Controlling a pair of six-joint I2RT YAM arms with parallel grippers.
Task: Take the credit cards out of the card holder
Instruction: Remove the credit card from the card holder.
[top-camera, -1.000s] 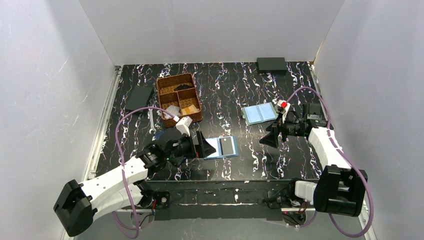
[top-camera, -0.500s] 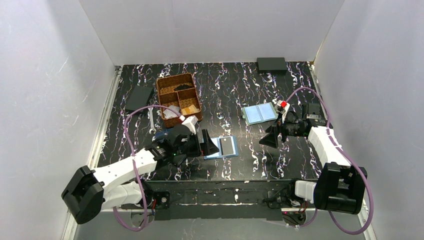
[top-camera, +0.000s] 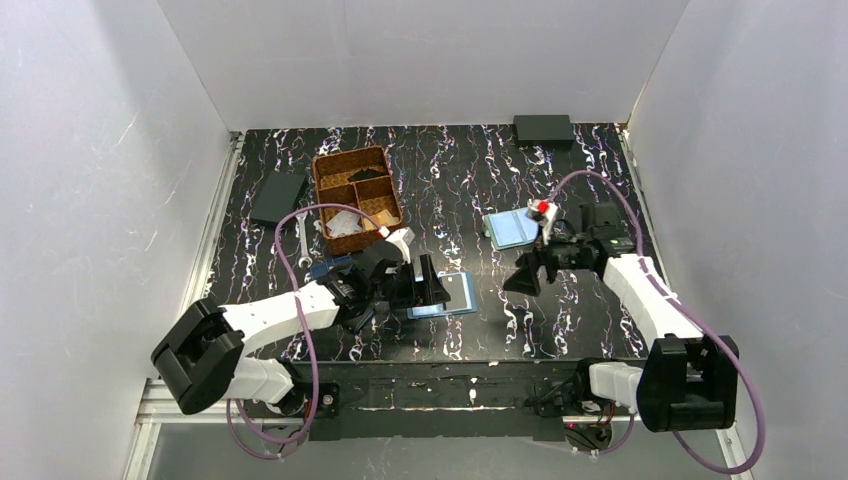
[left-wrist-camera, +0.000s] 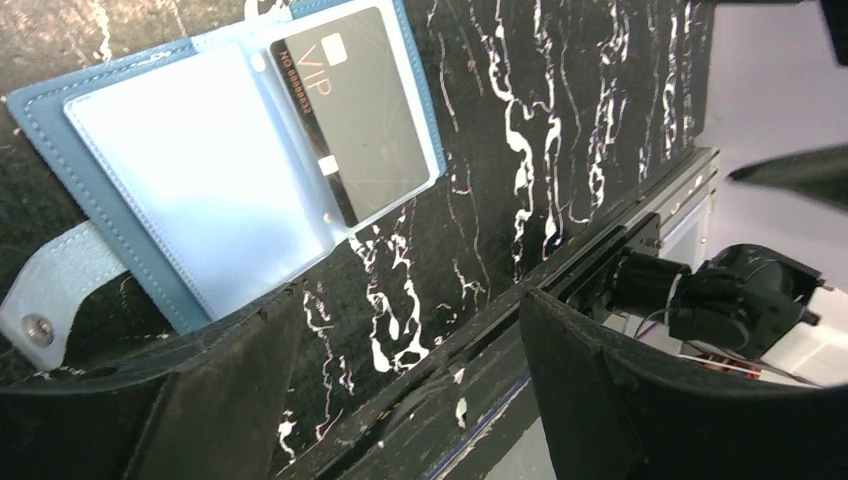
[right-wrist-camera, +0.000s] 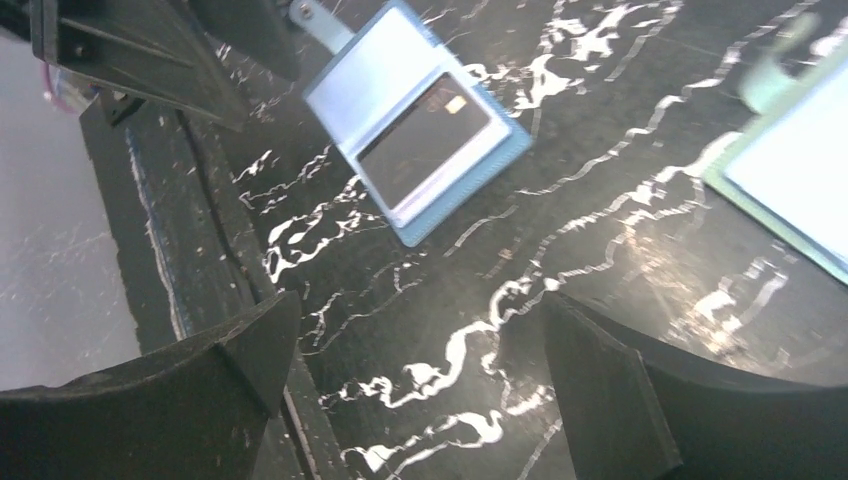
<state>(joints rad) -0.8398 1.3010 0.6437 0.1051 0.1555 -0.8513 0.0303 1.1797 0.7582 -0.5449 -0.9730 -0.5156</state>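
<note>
We're looking at the card holder, lying open and flat on the black marbled table, close to the near edge and a little right of centre. It has a steel-blue cover with a stitched border and clear plastic sleeves inside. A pale strap with a metal snap sticks out from its left side.

We count two sleeve pages showing. The left one looks blank and whitish. The right one holds one credit card, dark with a chip and "VIP" lettering, so that's one card we can see. Whether more sit behind it, we can't tell.

The left gripper is right at the holder's left side, its jaws well apart with only bare table between them and nothing gripped. The right gripper sits to the right of the holder, clear of it, with its jaws spread wide and also empty.

Around the table there's one paler blue holder, open, to the far right of the task's holder. To the far left stands one divided woven basket with one wrench beside it. One flat dark wallet lies at the left edge, and one black box sits by the far wall.
</note>
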